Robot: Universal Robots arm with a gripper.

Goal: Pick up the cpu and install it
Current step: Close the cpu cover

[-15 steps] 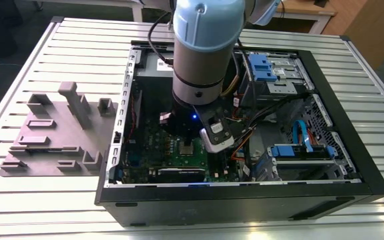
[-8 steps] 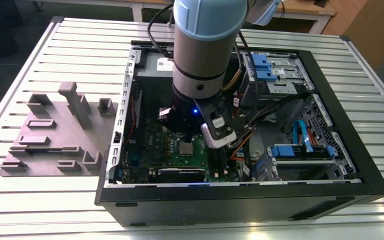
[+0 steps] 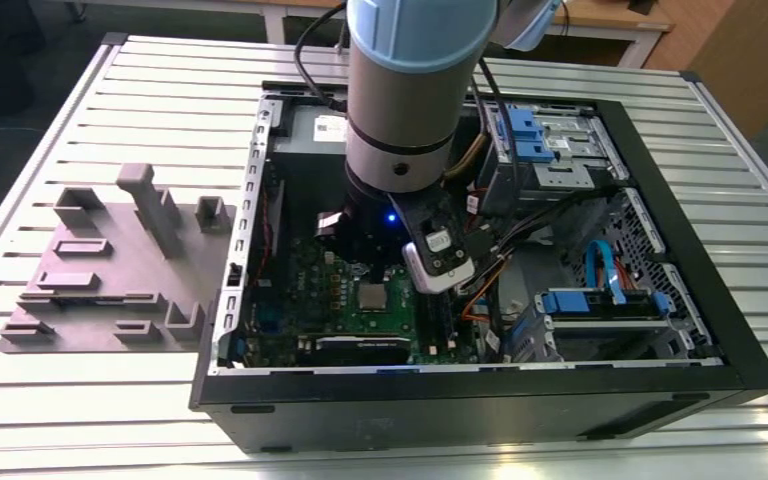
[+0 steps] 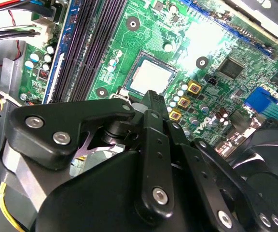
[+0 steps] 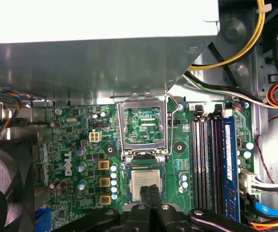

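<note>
- Ribbed silver metal table (image 3: 157,100): carries open black computer case (image 3: 491,410); wooden furniture (image 3: 744,50) behind.
- Green motherboard (image 5: 71,145): lies inside case.
- Black claw gripper (image 5: 151,189): hangs clenched, holding nothing.
- Small square silvery-topped cpu (image 5: 143,180): sits flat in socket just under fingertips, metal face up, edges square with board; no long axis.

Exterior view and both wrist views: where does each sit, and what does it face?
Exterior view: off the arm, high up, looking down into the open computer case; the arm shows.
First wrist view: on the wrist, facing the motherboard and raised socket frame; gripper shows.
Second wrist view: on the wrist, facing the motherboard past the gripper.
Shared: all three show the cpu; both wrist views, the gripper by it.
</note>
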